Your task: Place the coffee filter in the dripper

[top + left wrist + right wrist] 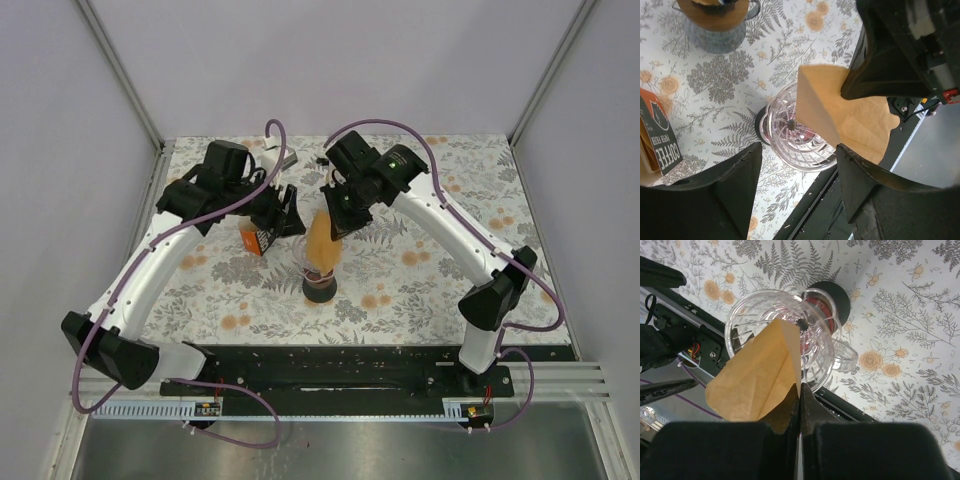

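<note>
Between the closed fingers of the right tool (800, 390): filter (757, 385), gripped by its edge, tip held over the dripper (770, 310) ahead. Left tool (799, 147): spread open, dripper ahead of its fingers.

We see bright, diffuse light, only soft shadows on the floral tabletop (420, 270). In both wrist views the near fingers (735, 200) are dark, blurred silhouettes; the glass dripper (770, 310) carries small glints.
</note>
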